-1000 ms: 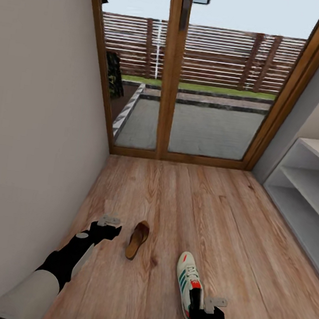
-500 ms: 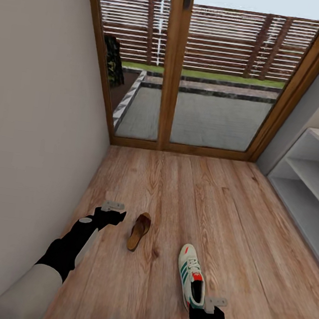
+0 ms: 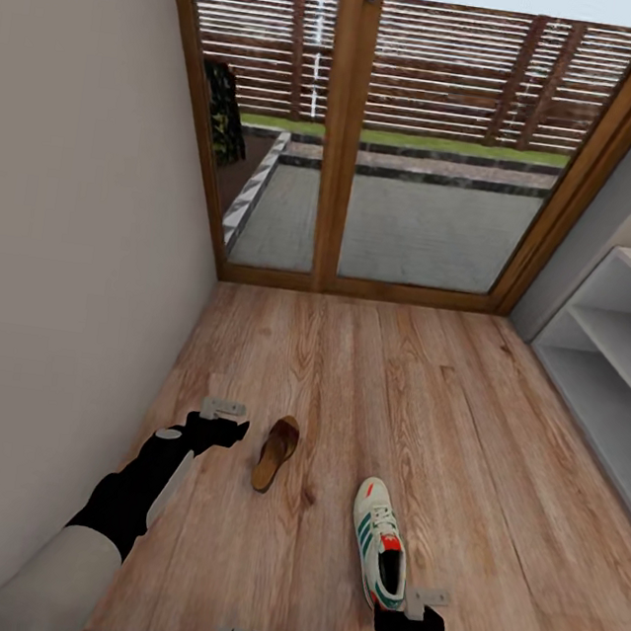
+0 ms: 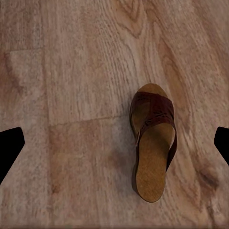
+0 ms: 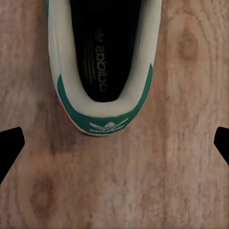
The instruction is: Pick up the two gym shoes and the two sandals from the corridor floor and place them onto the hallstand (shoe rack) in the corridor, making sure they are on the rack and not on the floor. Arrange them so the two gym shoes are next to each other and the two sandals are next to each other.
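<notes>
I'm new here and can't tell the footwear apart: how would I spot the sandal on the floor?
Start at the glass patio door at the corridor's end and come back along the wood-plank floor. Two pieces of footwear lie there; the sandal is the one nearer the door, beside the left gripper. It is slim, flat, brown and open-toed, unlike the white lace-up gym shoe with green stripes.

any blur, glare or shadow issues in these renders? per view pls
Head view: wide-angle stretch, door frame and walls splay outward; flat lighting, faint shadow by the sandal; no glare on the glass.
Left wrist view: sandal sharp, soft shadow on the floor beside it.
Right wrist view: gym shoe heel close and slightly soft, insole print legible, cropped at the frame edge.
</notes>
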Robot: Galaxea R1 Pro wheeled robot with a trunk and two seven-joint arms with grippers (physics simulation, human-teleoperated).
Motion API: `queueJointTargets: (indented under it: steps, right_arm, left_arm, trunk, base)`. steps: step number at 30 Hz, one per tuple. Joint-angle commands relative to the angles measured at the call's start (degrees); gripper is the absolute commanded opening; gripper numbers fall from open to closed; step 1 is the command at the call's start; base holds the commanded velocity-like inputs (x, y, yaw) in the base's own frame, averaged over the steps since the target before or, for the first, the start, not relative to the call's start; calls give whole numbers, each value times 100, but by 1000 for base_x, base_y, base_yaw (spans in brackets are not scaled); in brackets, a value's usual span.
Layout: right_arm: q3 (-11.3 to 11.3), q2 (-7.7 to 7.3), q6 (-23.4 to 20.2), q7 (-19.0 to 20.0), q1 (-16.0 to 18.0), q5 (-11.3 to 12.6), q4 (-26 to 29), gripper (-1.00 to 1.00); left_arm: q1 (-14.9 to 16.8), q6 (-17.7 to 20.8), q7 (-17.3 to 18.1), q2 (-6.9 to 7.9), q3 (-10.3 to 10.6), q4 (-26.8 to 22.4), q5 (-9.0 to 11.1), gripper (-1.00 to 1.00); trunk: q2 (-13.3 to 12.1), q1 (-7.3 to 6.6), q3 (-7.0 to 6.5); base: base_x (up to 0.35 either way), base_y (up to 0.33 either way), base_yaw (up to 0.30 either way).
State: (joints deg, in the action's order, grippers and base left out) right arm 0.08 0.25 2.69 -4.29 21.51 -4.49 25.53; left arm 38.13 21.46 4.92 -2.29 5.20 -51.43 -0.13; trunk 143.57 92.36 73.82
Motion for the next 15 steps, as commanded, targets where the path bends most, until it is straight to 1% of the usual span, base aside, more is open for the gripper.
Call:
queueJointTargets:
  steps: [1, 9, 12, 15]
  right_arm:
    - [1, 2, 11, -28, 2, -45, -4, 100]
    - [1, 2, 26, -28, 2, -43, -6, 100]
    - [1, -5, 204, -28, 2, -52, -21, 100]
    - [1, -13, 524, -28, 1, -57, -140, 100]
  left_arm:
    - [-3, 31, 17, 0, -9, -5, -1, 100]
    - [-5, -2, 24, 6, -18, -7, 2, 100]
    - [0, -8, 26, 9, -19, -7, 4, 100]
    - [-3, -9, 26, 9, -19, -7, 4, 100]
  trunk:
    - [2, -1, 13]
    - [2, -1, 84]
    - [2, -1, 101]
    - [2, -1, 108]
  base:
    - [0, 0, 0]
    - [0, 0, 0]
    - [0, 0, 0]
    - [0, 0, 0]
